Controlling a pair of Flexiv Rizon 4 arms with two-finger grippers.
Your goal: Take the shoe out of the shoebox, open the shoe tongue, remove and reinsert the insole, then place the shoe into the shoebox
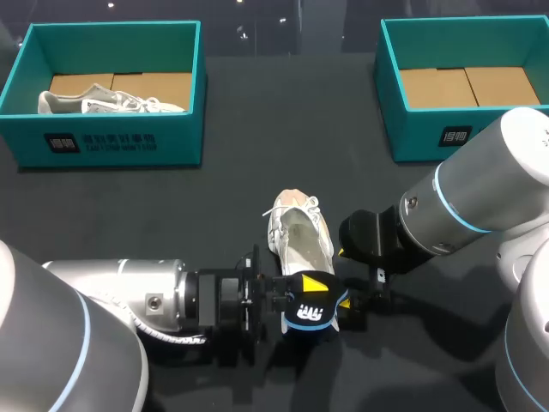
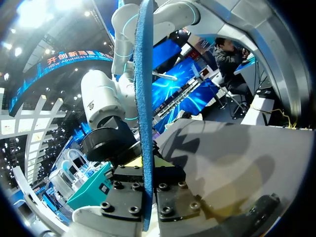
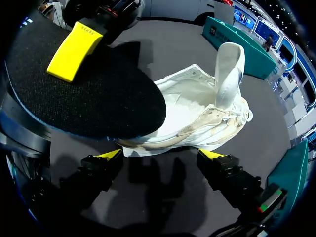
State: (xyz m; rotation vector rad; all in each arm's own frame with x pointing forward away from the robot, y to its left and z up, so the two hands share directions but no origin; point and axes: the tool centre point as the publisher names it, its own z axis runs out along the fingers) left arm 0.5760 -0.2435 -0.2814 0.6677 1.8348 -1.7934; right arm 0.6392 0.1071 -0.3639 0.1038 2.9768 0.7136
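Observation:
A white shoe [image 1: 300, 232] lies on the dark table in the middle, tongue pulled up; in the right wrist view the shoe [image 3: 197, 116] is just ahead of my open right gripper [image 3: 162, 155]. My left gripper [image 1: 319, 296] is shut on the insole [image 1: 310, 316] near the shoe's heel. Seen edge-on in the left wrist view, the blue-edged insole [image 2: 143, 74] stands upright between that gripper's [image 2: 144, 170] fingers. The insole's black face [image 3: 84, 94] overlaps the shoe's heel end in the right wrist view. My right gripper [image 1: 343, 276] sits right of the shoe, holding nothing.
A teal shoebox [image 1: 111, 142] at the back left holds a second white shoe [image 1: 107, 103]. Another teal shoebox [image 1: 429, 137] at the back right shows only its cardboard floor. Both arms crowd the table's front.

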